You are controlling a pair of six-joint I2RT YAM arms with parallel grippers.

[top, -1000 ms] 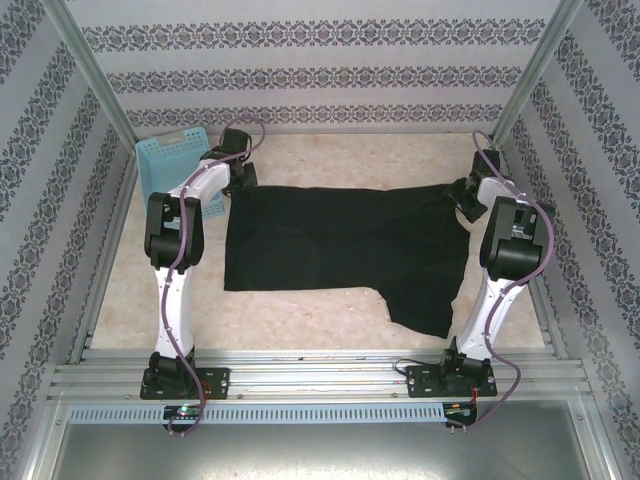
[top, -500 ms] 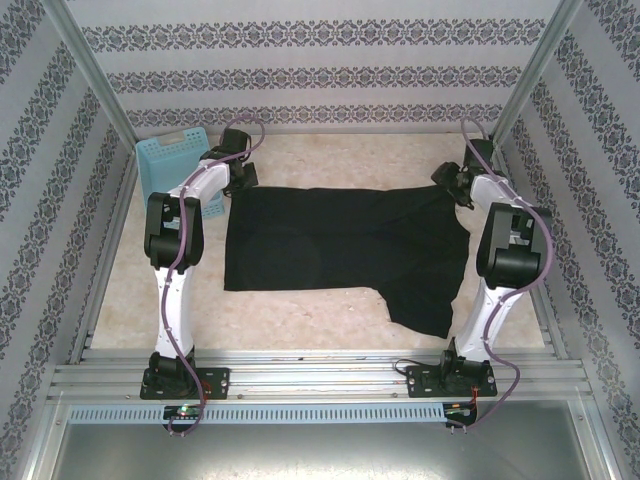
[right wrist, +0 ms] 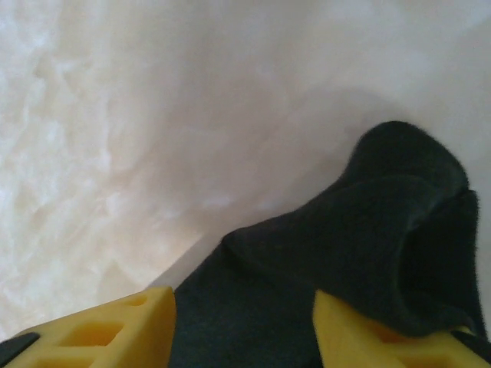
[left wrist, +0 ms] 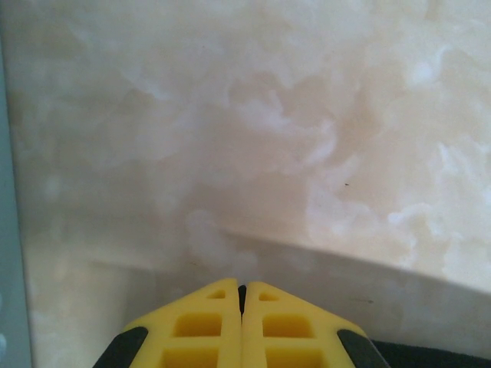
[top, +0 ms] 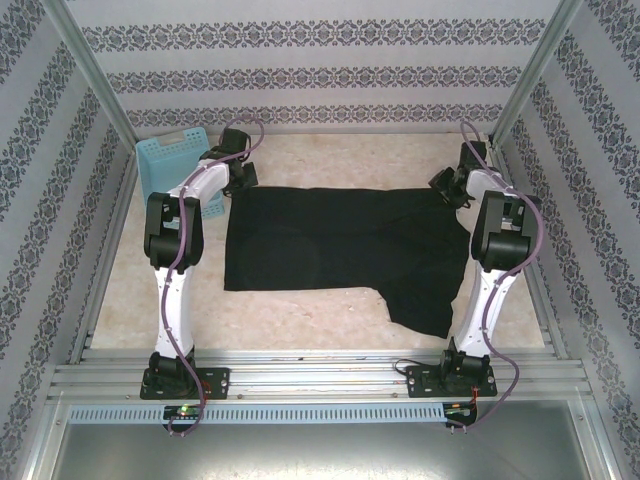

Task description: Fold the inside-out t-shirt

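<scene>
Item: inside-out t-shirt (top: pixel 340 245), black, soft fabric, lying spread flat across the middle of the pale marbled table (top: pixel 330 160), its long side running left to right. On the right, one part of it reaches toward the near edge, close to the right arm's base. Item: left gripper (top: pixel 240 178), at the shirt's far-left corner. Seen from its wrist, the left gripper (left wrist: pixel 242 299) has its yellow fingers (left wrist: pixel 199 330) pressed tight together over bare tabletop, with a small bit of dark cloth pinched between the tips. Item: right gripper (top: pixel 448 187), at the shirt's far-right corner. Seen from its wrist, the right gripper (right wrist: pixel 244 307) has its yellow fingers (right wrist: pixel 115 330) standing apart, with dark cloth lying in the gap between them. There the t-shirt (right wrist: pixel 399 199) bunches into a raised fold that drapes over the right-hand finger. Item: light blue basket (top: pixel 170 160), far-left corner of the table, just beside the left arm and apart from the shirt. Surround: patterned walls on three sides.
</scene>
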